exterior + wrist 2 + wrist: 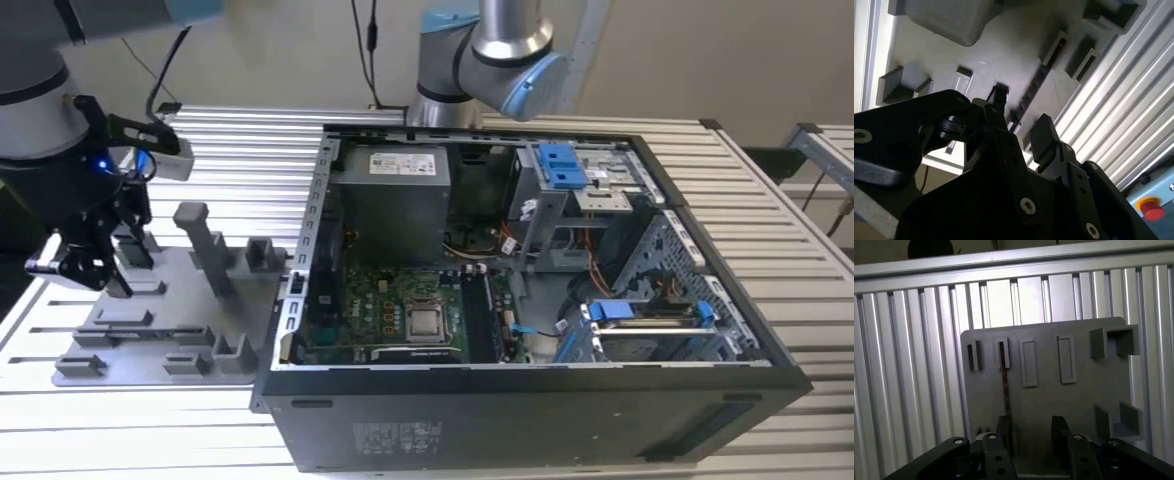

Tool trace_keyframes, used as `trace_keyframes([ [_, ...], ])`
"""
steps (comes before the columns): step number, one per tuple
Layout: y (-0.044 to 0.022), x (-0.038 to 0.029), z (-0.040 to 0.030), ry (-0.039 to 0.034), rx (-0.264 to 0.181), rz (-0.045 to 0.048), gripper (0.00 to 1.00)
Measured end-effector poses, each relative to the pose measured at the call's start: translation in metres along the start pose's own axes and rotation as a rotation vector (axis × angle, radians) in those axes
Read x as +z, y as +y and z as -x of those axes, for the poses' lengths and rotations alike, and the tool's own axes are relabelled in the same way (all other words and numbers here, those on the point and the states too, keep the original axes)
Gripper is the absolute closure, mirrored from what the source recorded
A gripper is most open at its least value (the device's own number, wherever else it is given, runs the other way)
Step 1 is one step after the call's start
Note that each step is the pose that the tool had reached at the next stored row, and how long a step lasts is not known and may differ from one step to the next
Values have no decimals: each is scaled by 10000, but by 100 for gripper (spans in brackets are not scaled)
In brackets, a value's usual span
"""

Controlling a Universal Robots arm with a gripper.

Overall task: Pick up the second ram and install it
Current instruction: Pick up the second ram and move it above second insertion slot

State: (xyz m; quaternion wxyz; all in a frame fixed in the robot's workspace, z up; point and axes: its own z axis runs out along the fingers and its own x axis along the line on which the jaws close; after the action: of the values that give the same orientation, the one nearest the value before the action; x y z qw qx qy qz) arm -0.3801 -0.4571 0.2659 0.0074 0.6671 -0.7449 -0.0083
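The second ram (1005, 385) stands on its long edge in a slot of the grey holder plate (1079, 400). It looks like a thin dark strip in both wrist views (1030, 92). My gripper (1031, 432) hangs open just above the plate, with black fingers (1060, 432) to either side of the stick's near end. The ram runs right beside one finger, and I cannot tell whether they touch. In the exterior view the gripper (96, 268) is over the holder plate (160, 325), at that view's left, well apart from the computer case.
An open black computer case (534, 400) lies on the ribbed metal table (240, 150), with its motherboard (400, 310) and long black slots (483, 315) exposed. Grey posts (200, 240) rise from the plate between the gripper and the case. A second arm's base (487, 60) stands behind the case.
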Motion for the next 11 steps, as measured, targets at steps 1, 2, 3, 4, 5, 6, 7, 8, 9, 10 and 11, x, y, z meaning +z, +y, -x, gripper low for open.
trace_keyframes([
  [1, 0, 15, 0, 0, 0, 0, 52],
  [2, -1, 32, 0, 0, 0, 0, 52],
  [3, -2, 47, -1, 0, -2, 0, 52],
  [4, -2, 62, -1, 1, -2, 1, 52],
  [5, -3, 78, -1, 0, -2, 0, 52],
  [6, -3, 93, -1, 1, -2, 1, 52],
  [7, -3, 108, -1, 0, -2, 0, 52],
  [8, -3, 122, 0, 0, 0, 1, 52],
  [9, -3, 136, 0, 0, 1, 1, 52],
  [10, -3, 146, 0, 0, 0, 0, 52],
  [11, -4, 155, 0, -1, 0, 0, 52],
])
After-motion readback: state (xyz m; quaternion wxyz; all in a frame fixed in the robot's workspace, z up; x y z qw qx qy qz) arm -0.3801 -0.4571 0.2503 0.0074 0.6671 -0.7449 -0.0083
